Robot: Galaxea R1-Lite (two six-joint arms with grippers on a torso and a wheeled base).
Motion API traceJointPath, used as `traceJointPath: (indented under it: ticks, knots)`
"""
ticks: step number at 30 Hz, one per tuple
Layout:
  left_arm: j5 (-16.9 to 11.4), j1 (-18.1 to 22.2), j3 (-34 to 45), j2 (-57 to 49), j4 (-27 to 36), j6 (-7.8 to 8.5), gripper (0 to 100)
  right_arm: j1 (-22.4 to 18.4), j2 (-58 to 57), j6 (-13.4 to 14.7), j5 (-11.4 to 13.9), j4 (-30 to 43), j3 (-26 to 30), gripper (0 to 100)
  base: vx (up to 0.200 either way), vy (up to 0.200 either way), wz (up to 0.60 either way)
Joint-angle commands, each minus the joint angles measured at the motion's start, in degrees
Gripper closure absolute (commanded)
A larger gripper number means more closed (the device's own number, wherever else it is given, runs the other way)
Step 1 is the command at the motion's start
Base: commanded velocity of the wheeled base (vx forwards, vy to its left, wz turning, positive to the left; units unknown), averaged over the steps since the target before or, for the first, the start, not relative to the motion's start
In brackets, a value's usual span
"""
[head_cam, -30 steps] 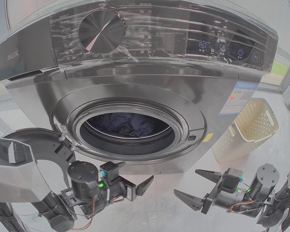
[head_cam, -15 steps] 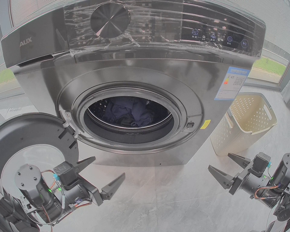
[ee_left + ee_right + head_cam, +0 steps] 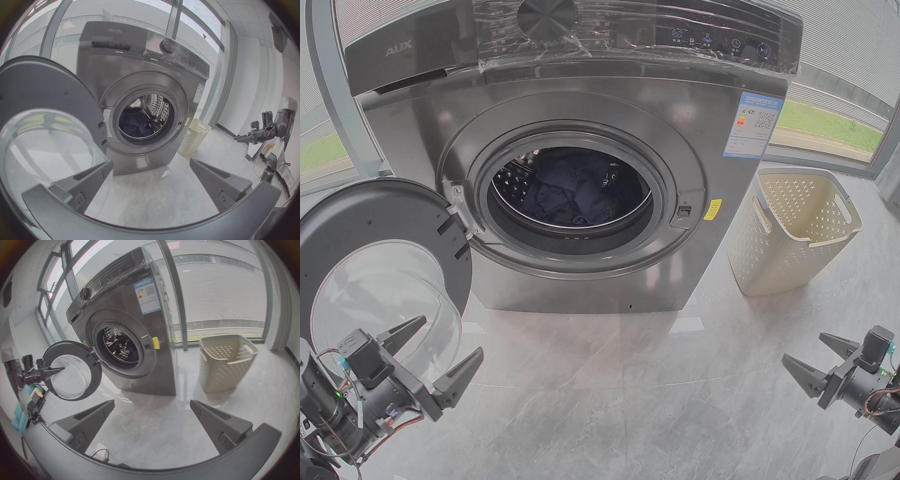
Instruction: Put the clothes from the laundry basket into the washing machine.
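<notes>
A dark heap of clothes point(image 3: 569, 187) is seen lying inside the drum of the washing machine point(image 3: 700, 125), well behind the rubber seal, with nothing draped over the lip. The round door point(image 3: 381, 212) is swung fully open to the robot's left. The laundry basket point(image 3: 775, 262) stands upright on the floor point(image 3: 612, 387), just beside the machine's right corner. No fabric is seen inside it, though its bottom is partly hidden by the near wall, so it is probably empty rather than certainly so.

The left gripper point(image 3: 449, 339) is held low in front of the open door, with its jaws spread wide and nothing between them. The right gripper point(image 3: 806, 349) is held low, well apart from the basket, its jaws likewise wide and empty.

The loading is judged to be all but finished. For the step to be done well, the basket should first be looked into from above. Should a garment remain, it is best taken by the right gripper from over the rim, pinched mid-fabric, lifted clear of the wall, and carried deep past the seal. The left arm should be kept clear of the door's glass.
</notes>
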Motion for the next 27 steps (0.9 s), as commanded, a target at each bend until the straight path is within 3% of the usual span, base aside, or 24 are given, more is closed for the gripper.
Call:
traceJointPath:
  ticks: [1,8,12,17,18,20,22,23,25,27]
  knots:
    - [0.1,6.1,0.9,-21.0,14.3,0.36,0,-7.3,-25.3,-1.5,0.2,18.6,0.9,0,-0.200,0.000,0.00]
    - [-1.5,16.1,0.9,-40.6,36.8,0.10,0,-16.1,-52.2,-2.2,2.1,41.7,0.1,0,-0.029,0.000,0.00]
    - [-3.9,20.3,0.8,-47.8,43.5,-0.17,0,-20.3,-60.5,-2.7,3.4,50.7,0.0,0,-0.050,0.000,0.00]
    - [-5.3,24.5,1.0,-53.3,50.2,-0.70,0,-20.5,-60.4,-1.9,2.6,50.9,0.9,0,-0.080,0.000,0.00]
    - [-6.3,26.7,1.0,-57.4,55.9,-0.43,0,-20.6,-60.4,-2.4,1.4,51.4,1.0,0,0.000,0.000,0.00]
    - [-8.5,29.6,1.0,-60.5,60.4,0.01,0,-21.2,-60.2,-3.8,-1.8,51.6,1.0,0,0.000,0.000,0.00]
    - [-11.4,33.9,1.0,-65.6,64.7,0.10,0,-22.4,-60.1,-5.3,-3.3,51.5,1.0,0,0.000,0.000,0.00]
    - [-13.3,35.1,1.0,-67.8,65.7,-0.70,0,-23.0,-60.2,-5.7,-3.3,51.5,1.0,0,0.000,0.000,0.00]
    - [-15.2,35.3,0.8,-68.4,66.5,-0.70,0,-24.8,-60.7,-6.0,-2.3,51.6,1.0,0,0.000,0.000,0.00]
    - [-14.5,35.0,1.0,-67.7,65.5,-0.17,0,-29.0,-64.9,-9.0,7.3,54.2,1.0,0,0.000,0.000,0.00]
